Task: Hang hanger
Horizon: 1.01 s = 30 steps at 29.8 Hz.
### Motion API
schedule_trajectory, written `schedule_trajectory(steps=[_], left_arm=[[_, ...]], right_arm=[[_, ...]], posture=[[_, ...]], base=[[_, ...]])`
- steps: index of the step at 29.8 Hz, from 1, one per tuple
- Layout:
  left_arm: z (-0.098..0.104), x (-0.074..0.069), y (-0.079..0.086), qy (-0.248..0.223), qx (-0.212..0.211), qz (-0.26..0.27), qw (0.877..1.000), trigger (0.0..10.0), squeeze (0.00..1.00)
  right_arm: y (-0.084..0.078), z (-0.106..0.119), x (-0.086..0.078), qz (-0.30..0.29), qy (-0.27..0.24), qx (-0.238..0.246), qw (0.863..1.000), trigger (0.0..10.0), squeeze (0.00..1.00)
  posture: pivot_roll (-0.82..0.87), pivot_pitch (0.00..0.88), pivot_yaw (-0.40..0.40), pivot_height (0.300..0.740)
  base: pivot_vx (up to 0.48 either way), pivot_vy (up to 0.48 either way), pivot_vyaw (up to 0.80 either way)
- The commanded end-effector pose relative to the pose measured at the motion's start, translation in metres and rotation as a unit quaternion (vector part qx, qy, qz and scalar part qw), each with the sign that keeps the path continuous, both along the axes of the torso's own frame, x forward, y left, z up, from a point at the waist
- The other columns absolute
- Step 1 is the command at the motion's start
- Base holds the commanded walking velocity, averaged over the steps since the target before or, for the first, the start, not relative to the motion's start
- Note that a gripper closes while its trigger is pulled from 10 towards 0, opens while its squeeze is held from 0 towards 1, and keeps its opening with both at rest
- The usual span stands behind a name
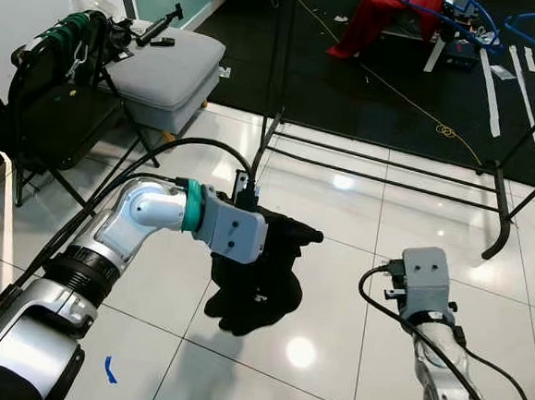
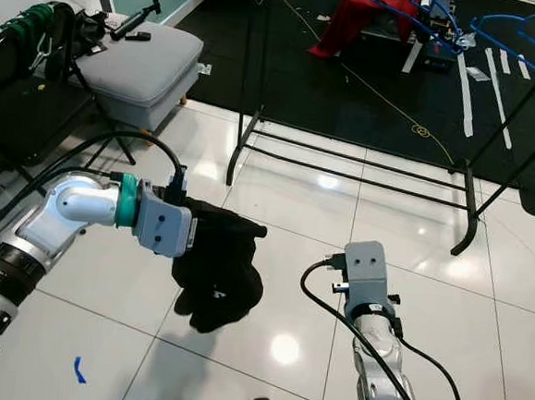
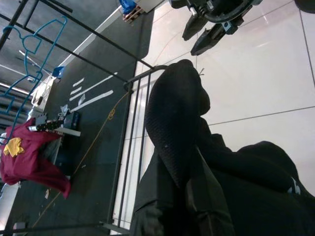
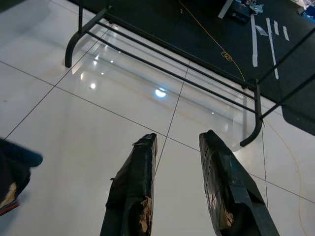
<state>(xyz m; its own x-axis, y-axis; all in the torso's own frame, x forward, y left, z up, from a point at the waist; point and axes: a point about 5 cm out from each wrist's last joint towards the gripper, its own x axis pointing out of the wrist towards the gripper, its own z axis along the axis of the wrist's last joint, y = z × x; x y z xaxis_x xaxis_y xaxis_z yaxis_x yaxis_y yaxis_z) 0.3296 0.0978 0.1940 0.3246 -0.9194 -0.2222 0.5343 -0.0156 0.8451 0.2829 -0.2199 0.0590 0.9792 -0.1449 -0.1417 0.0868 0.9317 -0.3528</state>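
Below you, the black clothes rack (image 1: 381,176) serves as the landmark: its base bars run across the white tiled floor (image 1: 335,289) along the edge of the dark mat (image 1: 370,69); your left gripper (image 1: 283,234) is on the near side of that rack, in front of its left upright, buried in a black garment (image 1: 256,287) that hangs from it in a bunch above the tiles; the left wrist view shows the dark cloth (image 3: 197,167) wrapped over the fingers, so you cannot tell how far the jaws stand apart, though the garment plainly hangs from them; no hanger can be made out inside the bundle; your right gripper (image 4: 177,196) is also on the near side of the rack, towards its right foot, pointing almost level towards the rack; its two black fingers (image 4: 133,191) stand apart with bare tile between them and hold nothing; blue hangers (image 2: 513,29) hang at the top of the rack, above the mat; a red garment (image 1: 374,18) lies beyond the rack on the mat; left of the rack stand a grey cushioned stool (image 1: 166,72) and a black folding chair (image 1: 56,114).
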Motion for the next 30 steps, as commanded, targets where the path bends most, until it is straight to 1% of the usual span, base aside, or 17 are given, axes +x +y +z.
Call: schedule_trajectory(steps=[1, 2, 3, 4, 5, 6, 7, 8, 9, 10, 12, 14, 18, 19, 20, 24, 30], left_arm=[[-0.009, 0.007, 0.002, 0.032, -0.023, 0.046, 0.998, 0.0, 0.0], [-0.014, 0.012, 0.004, 0.06, -0.041, 0.08, 0.994, 0.0, 0.0], [-0.025, 0.023, 0.01, 0.142, -0.093, 0.165, 0.972, 0.0, 0.0], [-0.039, 0.03, 0.014, 0.23, -0.159, 0.242, 0.929, 0.0, 0.0], [-0.05, 0.032, 0.016, 0.289, -0.196, 0.285, 0.892, 0.0, 0.0], [-0.05, 0.032, 0.016, 0.289, -0.196, 0.285, 0.892, 0.0, 0.0], [-0.062, 0.035, 0.019, 0.342, -0.251, 0.342, 0.839, 1.7, 0.0], [-0.073, 0.035, 0.022, 0.371, -0.288, 0.382, 0.796, 7.0, 0.0], [-0.083, 0.034, 0.024, 0.386, -0.303, 0.414, 0.767, 7.0, 0.0], [-0.094, 0.03, 0.026, 0.386, -0.309, 0.445, 0.747, 10.0, 0.0], [-0.101, 0.028, 0.027, 0.382, -0.308, 0.46, 0.74, 10.0, 0.0], [-0.111, 0.024, 0.03, 0.384, -0.318, 0.501, 0.708, 10.0, 0.0], [-0.113, 0.02, 0.035, 0.367, -0.34, 0.516, 0.696, 10.0, 0.0], [-0.112, 0.015, 0.039, 0.377, -0.373, 0.525, 0.666, 10.0, 0.0], [-0.111, 0.014, 0.04, 0.379, -0.383, 0.527, 0.658, 10.0, 0.0], [-0.111, 0.007, 0.034, 0.389, -0.38, 0.513, 0.664, 10.0, 0.0], [-0.096, 0.007, 0.024, 0.343, -0.399, 0.484, 0.7, 10.0, 0.0]], right_arm=[[0.002, -0.005, -0.001, -0.009, 0.006, 0.018, 1.0, 10.0, 0.0], [0.002, -0.006, -0.001, -0.015, 0.007, 0.034, 0.999, 10.0, 0.0], [0.001, -0.008, 0.0, -0.041, 0.01, 0.079, 0.996, 10.0, 0.0], [0.0, -0.009, 0.002, -0.063, 0.011, 0.128, 0.99, 10.0, 0.0], [0.001, -0.009, 0.003, -0.076, 0.012, 0.159, 0.984, 10.0, 0.0], [0.001, -0.009, 0.003, -0.076, 0.012, 0.159, 0.984, 10.0, 0.0], [0.003, -0.007, 0.004, -0.076, 0.008, 0.169, 0.983, 10.0, 0.0], [0.006, -0.006, 0.007, -0.069, 0.007, 0.182, 0.981, 10.0, 0.0], [0.01, -0.006, 0.008, -0.064, 0.013, 0.186, 0.98, 10.0, 0.0], [0.014, -0.005, 0.01, -0.054, 0.015, 0.182, 0.982, 10.0, 0.0], [0.017, -0.005, 0.011, -0.049, 0.016, 0.179, 0.983, 10.0, 0.0], [0.022, -0.004, 0.013, -0.034, 0.017, 0.161, 0.986, 10.0, 0.0], [0.025, -0.001, 0.015, -0.033, 0.008, 0.148, 0.988, 10.0, 0.0], [0.028, 0.0, 0.017, -0.025, 0.016, 0.15, 0.988, 10.0, 0.0], [0.028, 0.001, 0.017, -0.022, 0.017, 0.15, 0.988, 10.0, 0.0], [0.03, 0.011, 0.02, -0.002, -0.007, 0.127, 0.992, 10.0, 0.0], [0.028, 0.021, 0.021, -0.008, -0.019, 0.149, 0.989, 10.0, 0.0]], posture=[[-0.07, 0.035, 0.063, 0.74], [-0.07, 0.035, 0.063, 0.74], [-0.08, 0.037, 0.071, 0.74], [-0.08, 0.04, 0.076, 0.74], [-0.08, 0.042, 0.077, 0.74], [-0.08, 0.042, 0.077, 0.74], [-0.08, 0.046, 0.08, 0.74], [-0.07, 0.047, 0.081, 0.74], [-0.07, 0.051, 0.082, 0.74], [-0.07, 0.056, 0.077, 0.74], [-0.07, 0.058, 0.075, 0.74], [-0.07, 0.063, 0.069, 0.74], [-0.07, 0.067, 0.046, 0.74], [-0.07, 0.07, 0.034, 0.74], [-0.07, 0.07, 0.034, 0.74], [-0.09, 0.073, 0.031, 0.74], [-0.09, 0.082, 0.031, 0.74]], base=[[0.0, 0.0, 0.0], [0.0, 0.0, 0.0], [0.0, 0.0, 0.0], [0.0, 0.0, 0.0], [0.0, 0.0, 0.0], [0.0, 0.0, 0.0], [0.0, 0.0, 0.0], [0.0, 0.0, 0.0], [0.0, 0.0, 0.0], [0.0, 0.0, 0.0], [0.0, 0.0, 0.0], [0.0, 0.0, 0.0], [0.0, 0.0, 0.0], [0.0, 0.0, 0.0], [0.0, 0.0, 0.0], [0.0, 0.0, 0.0], [0.0, 0.0, 0.0]])
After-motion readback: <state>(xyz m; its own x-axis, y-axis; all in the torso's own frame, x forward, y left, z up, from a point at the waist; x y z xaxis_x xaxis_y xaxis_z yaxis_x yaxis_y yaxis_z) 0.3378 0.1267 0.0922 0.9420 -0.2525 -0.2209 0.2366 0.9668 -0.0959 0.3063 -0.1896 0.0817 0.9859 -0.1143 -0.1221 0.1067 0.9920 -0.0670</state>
